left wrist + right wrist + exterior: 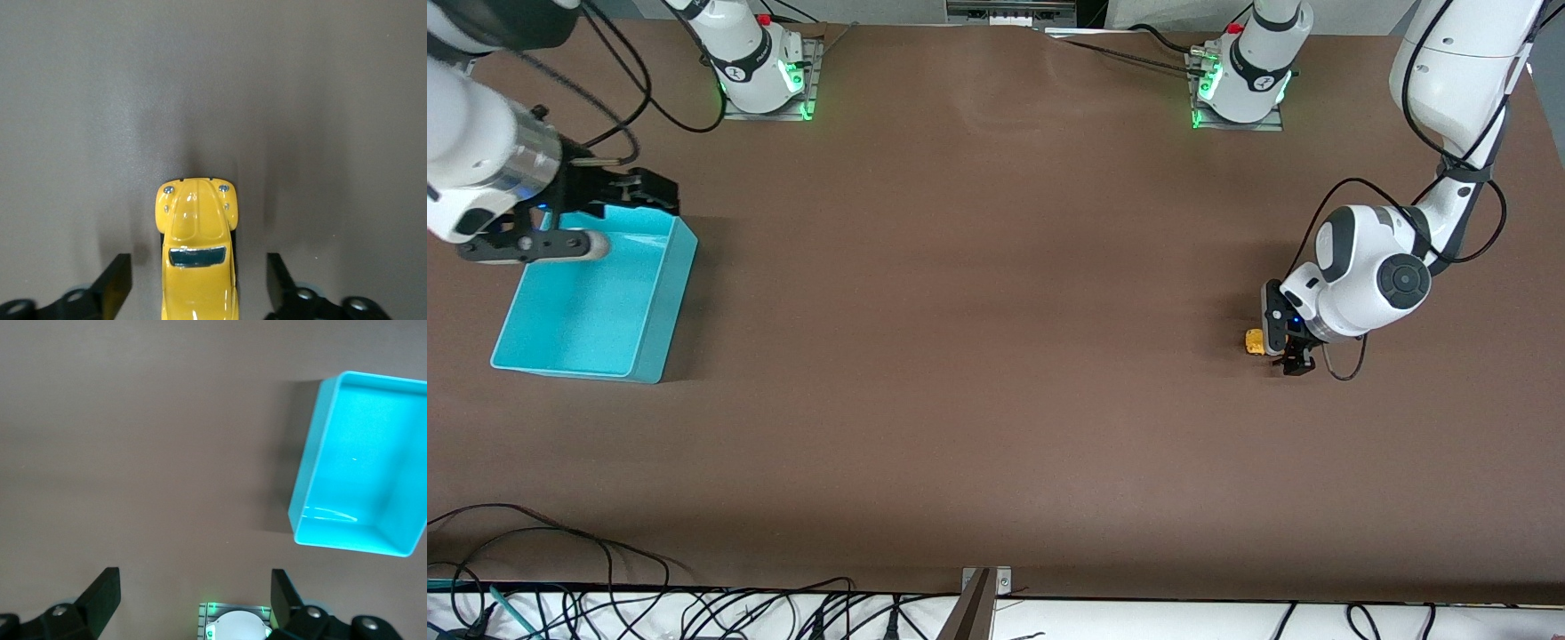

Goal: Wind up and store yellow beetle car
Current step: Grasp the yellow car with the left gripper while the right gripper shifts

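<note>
The yellow beetle car [1255, 341] stands on the brown table toward the left arm's end. My left gripper [1294, 360] is down at the table around it. In the left wrist view the car [198, 227] lies between the two black fingers [115, 283], with a gap of bare table on each side, so the gripper [198, 267] is open and not touching it. My right gripper [605, 218] hangs open and empty over the turquoise bin's [663, 302] edge farthest from the front camera. The right wrist view shows the bin [310, 473] empty.
The two arm bases [765, 80] [1240, 84] with green lights stand along the table edge farthest from the front camera; one base [237, 623] shows between the right fingers. Loose cables [694, 613] run along the edge nearest the front camera.
</note>
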Available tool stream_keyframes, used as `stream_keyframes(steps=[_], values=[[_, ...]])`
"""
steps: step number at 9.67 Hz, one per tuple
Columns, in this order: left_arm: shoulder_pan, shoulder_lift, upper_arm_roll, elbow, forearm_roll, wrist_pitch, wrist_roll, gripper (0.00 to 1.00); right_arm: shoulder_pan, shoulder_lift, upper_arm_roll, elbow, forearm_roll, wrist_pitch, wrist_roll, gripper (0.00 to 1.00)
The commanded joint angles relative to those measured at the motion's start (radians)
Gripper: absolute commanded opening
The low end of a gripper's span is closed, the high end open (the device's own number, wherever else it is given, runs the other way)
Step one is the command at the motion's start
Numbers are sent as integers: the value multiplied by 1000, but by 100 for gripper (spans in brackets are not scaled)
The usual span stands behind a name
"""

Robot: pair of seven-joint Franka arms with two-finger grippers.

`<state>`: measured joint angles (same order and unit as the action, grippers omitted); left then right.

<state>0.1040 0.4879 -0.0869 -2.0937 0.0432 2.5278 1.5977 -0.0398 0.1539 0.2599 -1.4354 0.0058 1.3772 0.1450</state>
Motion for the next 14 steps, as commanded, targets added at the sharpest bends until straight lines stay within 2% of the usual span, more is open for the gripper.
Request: stream_keyframes(steps=[1, 3, 6, 9, 13, 14], values=[[19, -5, -8, 0, 26, 9, 8, 34, -9, -8, 15, 44, 9, 12, 2, 100], [13, -5, -8, 4, 26, 2, 8, 10, -12, -2, 12, 52, 10, 17, 2, 100], [11, 3, -7, 3, 26, 0, 8, 10, -15, -7, 6, 53, 10, 17, 4, 100], [23, 18, 4, 20, 26, -44, 7, 12, -15, -22, -45, 58, 13, 16, -5, 100], [46, 31, 65, 46, 27, -49, 48, 13, -15, -46, -65, 75, -3, -1, -62, 100], [46, 44, 90, 66, 26, -49, 101, 13, -15, -60, -94, 75, -9, -12, -62, 100]])
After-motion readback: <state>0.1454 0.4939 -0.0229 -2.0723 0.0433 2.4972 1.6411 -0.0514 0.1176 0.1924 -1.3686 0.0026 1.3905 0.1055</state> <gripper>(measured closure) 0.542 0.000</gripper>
